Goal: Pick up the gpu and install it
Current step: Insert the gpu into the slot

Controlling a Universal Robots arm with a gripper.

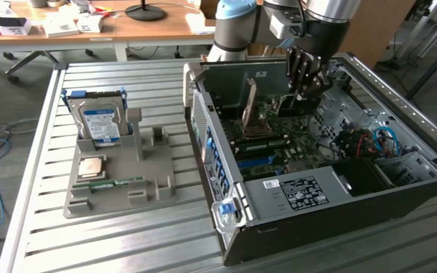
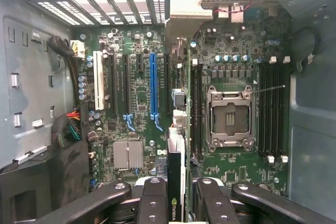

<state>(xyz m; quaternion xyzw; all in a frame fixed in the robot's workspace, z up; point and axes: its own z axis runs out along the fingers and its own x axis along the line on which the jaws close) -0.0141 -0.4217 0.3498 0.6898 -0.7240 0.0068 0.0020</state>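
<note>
Inside the open computer case, the tool is clamped on the gpu, with a finger on each flat side. That grip keeps the thin card standing on its edge over the green board, just beside the long blue slot. The case lies on its side on the bench, so its slots face up.

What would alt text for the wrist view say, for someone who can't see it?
The pincer grips the gpu edge-on over the motherboard inside an open computer case. The gpu sits between a long blue slot and an empty processor socket.
</note>
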